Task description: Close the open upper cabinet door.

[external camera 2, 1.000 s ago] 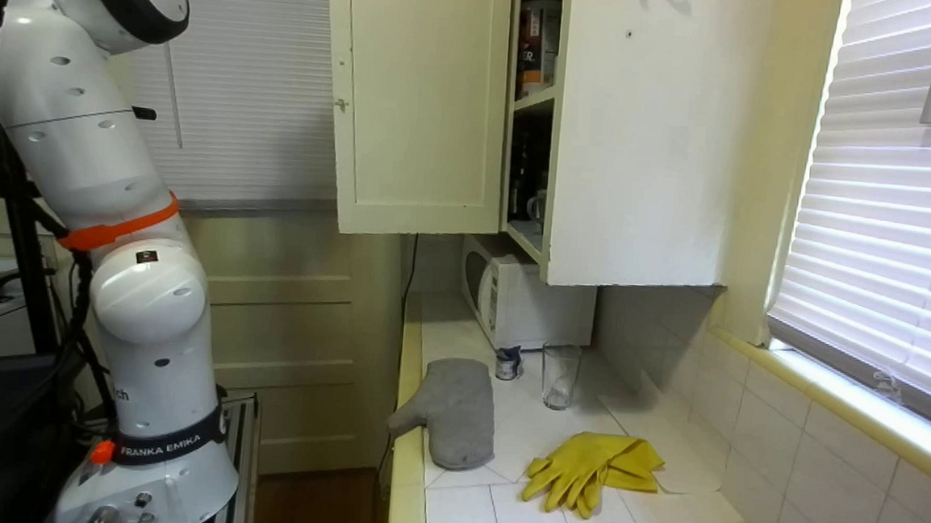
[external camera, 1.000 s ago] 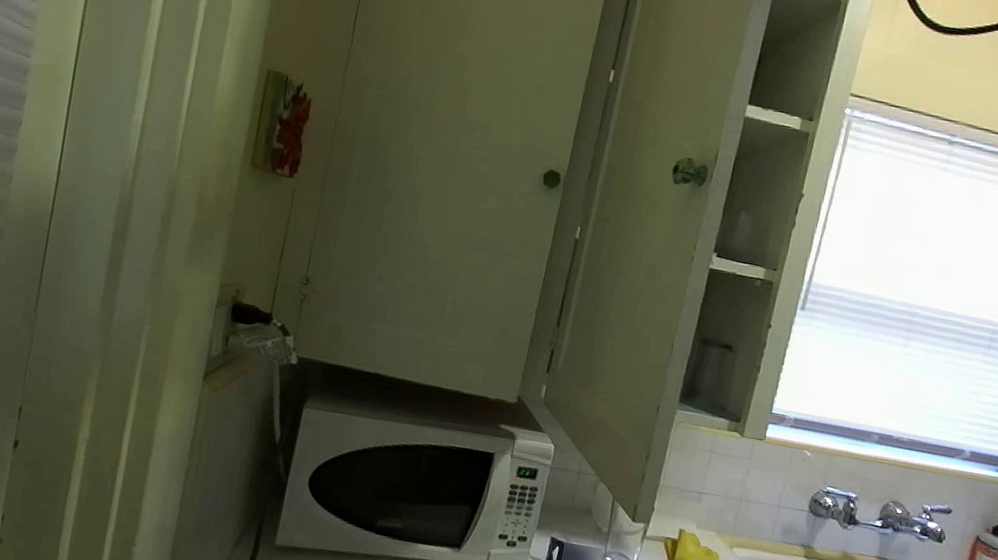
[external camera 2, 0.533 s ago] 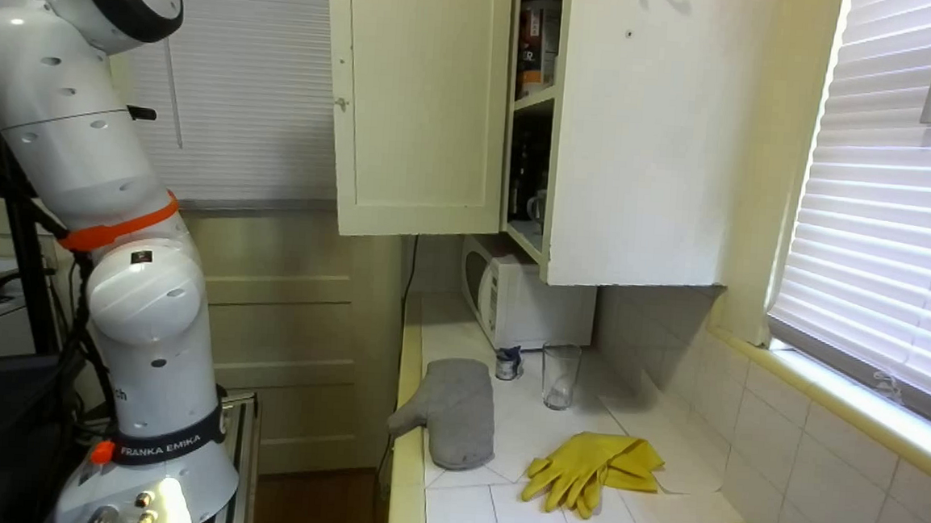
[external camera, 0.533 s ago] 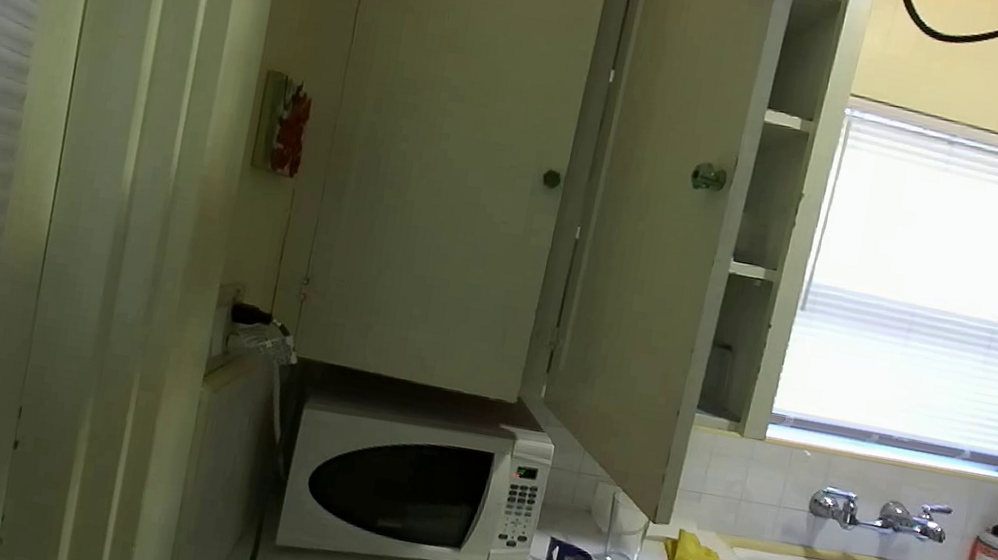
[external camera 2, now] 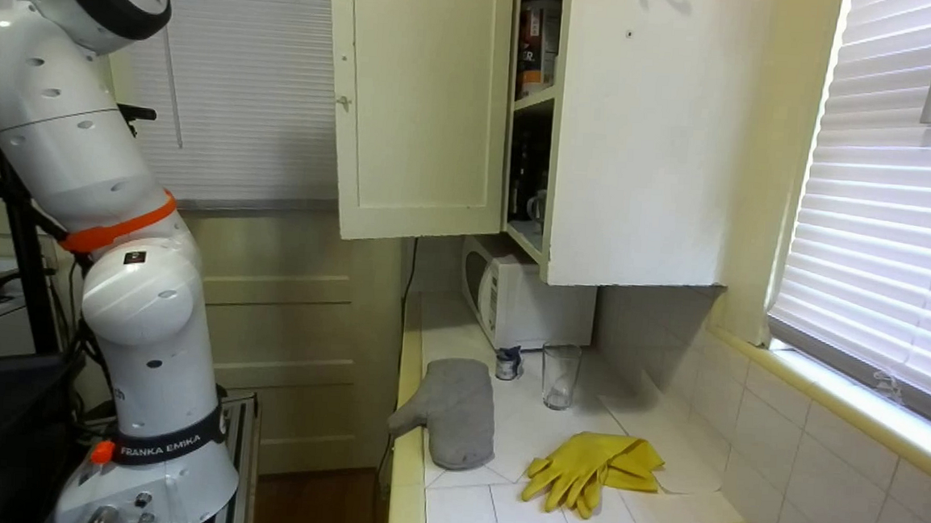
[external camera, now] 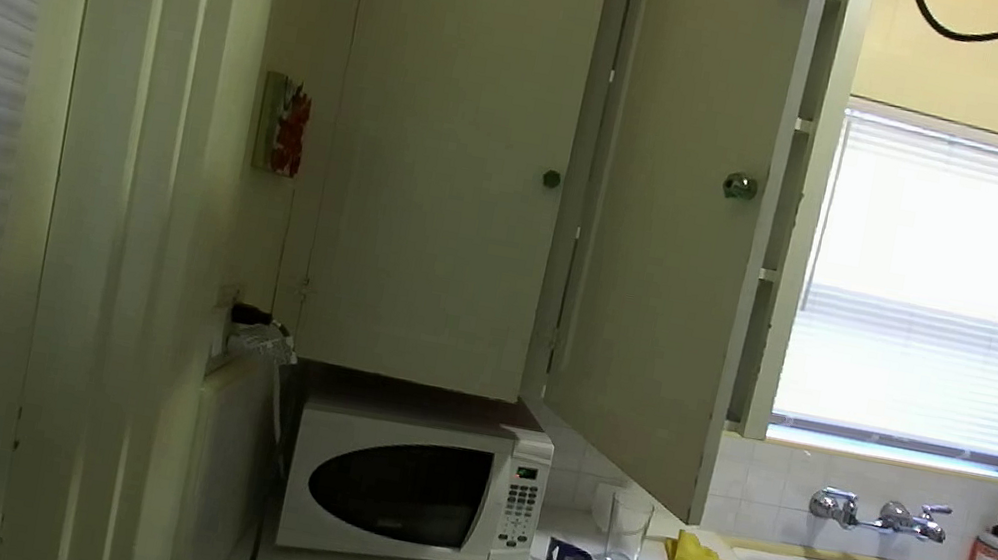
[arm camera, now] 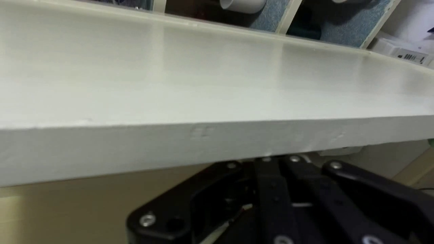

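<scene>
A Robotiq gripper [arm camera: 280, 160], fingers drawn together with nothing visible between them, sits at the outer face of a tall, cream-painted upper cabinet door [external camera: 668, 237]. The door stands ajar right beside it, the free edge [arm camera: 217, 145] crossing just ahead of the fingers in the wrist view and hiding their tips; whether they touch the panel cannot be told. Below the gripper, in an exterior view, a small round knob [external camera: 740, 187] sits near that same edge.

The panel looks like painted wood: stiff, unlikely to crack, and probably light to swing, its weight borne along the hinge side. Smooth paint could let the hard fingers slide, so a steady push on the outer face, close to the free edge, seems the surest contact. The knob looks awkward to pinch and is likely unneeded for closing.

Well below the gripper, a black band [external camera 2: 172, 440] around the base of the robot arm [external camera 2: 77, 141] reads "FRANKA EMIKA." Across the door from the gripper, a canister [external camera 2: 534, 39] inside the cabinet [external camera 2: 649, 168] shows the letters "ER," and a white box [arm camera: 390, 47] bears a barcode. A pump bottle [external camera: 988, 557], far below, carries a label too small to read.
</scene>
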Available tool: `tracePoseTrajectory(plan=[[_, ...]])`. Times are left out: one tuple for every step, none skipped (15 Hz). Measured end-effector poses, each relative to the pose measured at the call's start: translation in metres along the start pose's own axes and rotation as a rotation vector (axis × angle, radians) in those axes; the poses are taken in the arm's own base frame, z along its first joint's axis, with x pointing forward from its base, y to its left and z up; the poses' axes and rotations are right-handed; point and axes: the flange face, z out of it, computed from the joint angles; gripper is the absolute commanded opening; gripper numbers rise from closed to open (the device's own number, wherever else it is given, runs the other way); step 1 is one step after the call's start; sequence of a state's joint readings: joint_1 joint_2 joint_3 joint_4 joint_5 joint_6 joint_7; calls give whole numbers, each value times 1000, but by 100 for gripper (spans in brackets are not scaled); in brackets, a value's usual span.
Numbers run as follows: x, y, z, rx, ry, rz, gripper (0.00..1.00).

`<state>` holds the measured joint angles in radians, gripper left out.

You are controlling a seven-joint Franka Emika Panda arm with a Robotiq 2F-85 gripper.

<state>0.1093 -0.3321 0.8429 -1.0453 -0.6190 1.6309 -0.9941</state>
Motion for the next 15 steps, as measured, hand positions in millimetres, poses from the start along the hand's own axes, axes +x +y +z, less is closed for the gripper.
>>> tracePoseTrajectory(plan=[[-4,0,1,5,-18,8,0],[-8,0,1,10,-33,17,0],[-12,1,3,14,-45,28,0],[-18,2,5,15,-60,40,0],[-24,4,7,16,-77,51,0],[-31,5,9,17,-94,63,0],[-38,7,12,18,-113,76,0],[-46,8,14,20,-133,90,0],[-54,9,17,23,-155,104,0],[-62,10,20,27,-178,119,0],[-70,10,22,32,-199,133,0],[-77,10,25,36,-220,146,0],[-85,9,27,40,-241,159,0],[-93,9,30,43,-264,177,0],[-101,8,32,46,-288,196,0]])
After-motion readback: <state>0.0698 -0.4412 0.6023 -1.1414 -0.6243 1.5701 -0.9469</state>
